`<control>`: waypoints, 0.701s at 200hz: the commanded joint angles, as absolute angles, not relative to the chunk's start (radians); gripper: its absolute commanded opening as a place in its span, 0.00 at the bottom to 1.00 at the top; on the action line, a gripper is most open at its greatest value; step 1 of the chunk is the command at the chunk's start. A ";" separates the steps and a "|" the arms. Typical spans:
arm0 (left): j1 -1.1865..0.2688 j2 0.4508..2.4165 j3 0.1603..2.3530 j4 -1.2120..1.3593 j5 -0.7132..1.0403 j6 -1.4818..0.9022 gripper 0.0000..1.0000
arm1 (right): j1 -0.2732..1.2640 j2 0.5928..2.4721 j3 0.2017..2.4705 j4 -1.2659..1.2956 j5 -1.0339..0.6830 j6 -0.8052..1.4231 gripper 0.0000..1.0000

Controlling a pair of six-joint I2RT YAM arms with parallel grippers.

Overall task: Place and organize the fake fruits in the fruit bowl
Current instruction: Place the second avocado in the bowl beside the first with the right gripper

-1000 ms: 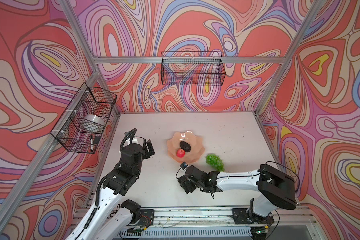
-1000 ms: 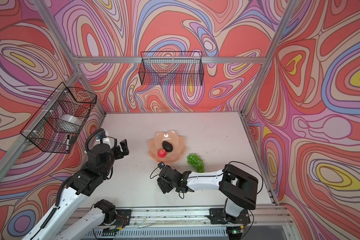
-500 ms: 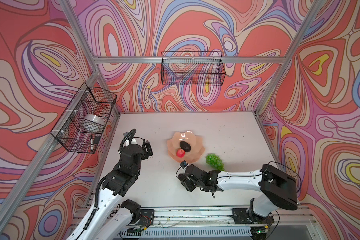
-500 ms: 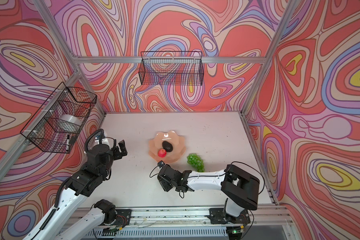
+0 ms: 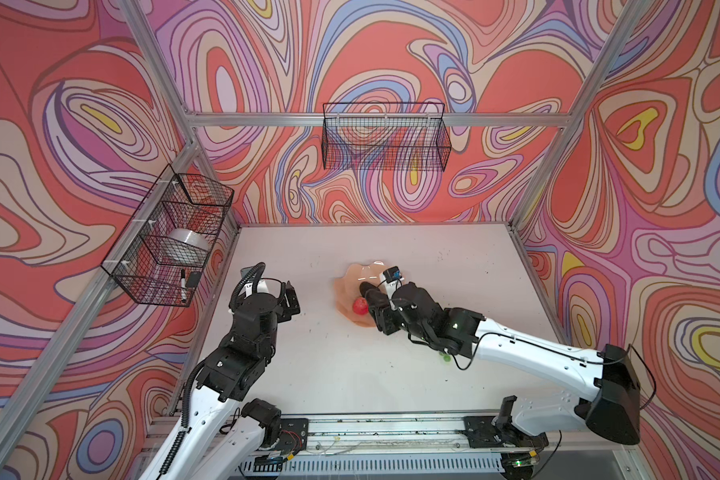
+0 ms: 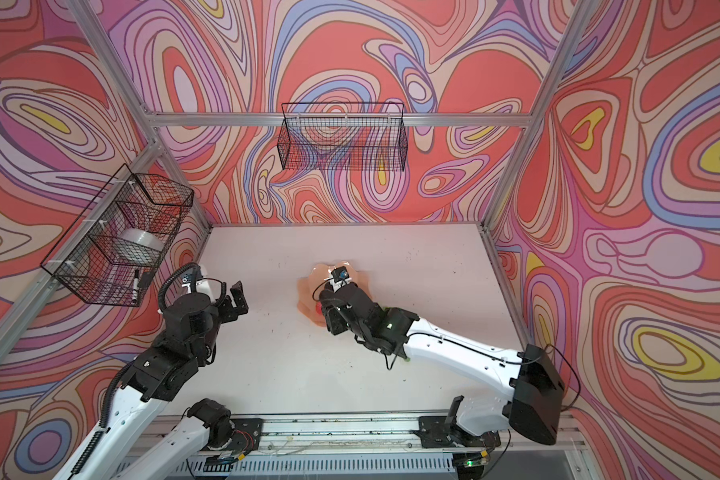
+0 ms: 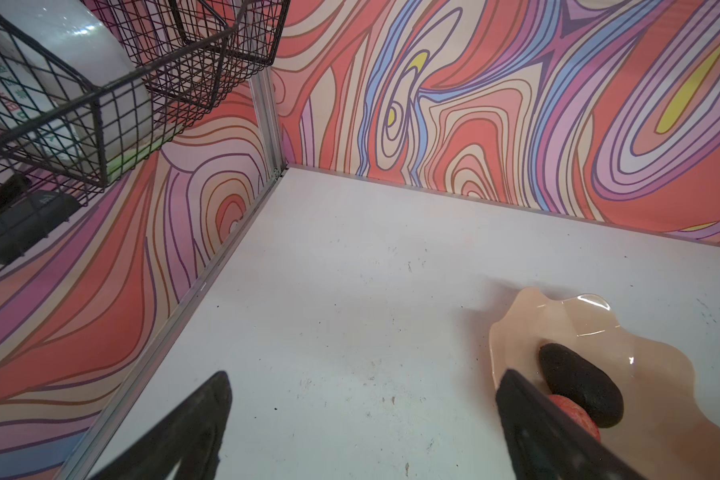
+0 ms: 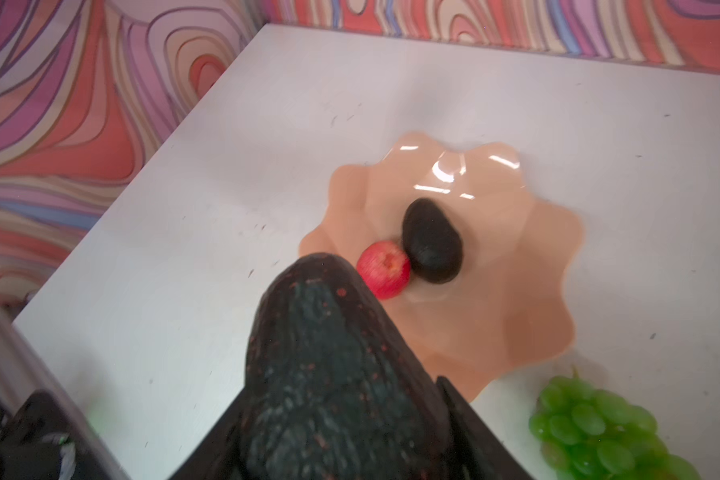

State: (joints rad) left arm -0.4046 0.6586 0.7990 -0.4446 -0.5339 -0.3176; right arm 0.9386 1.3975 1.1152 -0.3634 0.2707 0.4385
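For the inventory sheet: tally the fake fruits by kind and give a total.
Apple: 1
Avocados: 2, a resting avocado and a held avocado
Grape bunch: 1
Total: 4

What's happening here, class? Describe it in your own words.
The right gripper is shut on an avocado, holding it by the near edge of the fruit bowl. A red apple and a second avocado already lie in the bowl, touching. The green grapes lie on the table beside it. The left gripper hangs open and empty, off to the side.
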 commanded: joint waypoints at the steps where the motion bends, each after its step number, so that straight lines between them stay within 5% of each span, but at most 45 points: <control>1: -0.398 0.635 0.808 -0.485 -0.559 -0.310 1.00 | 0.851 1.488 1.161 -0.393 0.294 0.483 0.44; 140: -0.398 0.620 0.807 -0.500 -0.548 -0.314 1.00 | 0.707 1.891 1.332 -0.327 0.302 0.519 0.45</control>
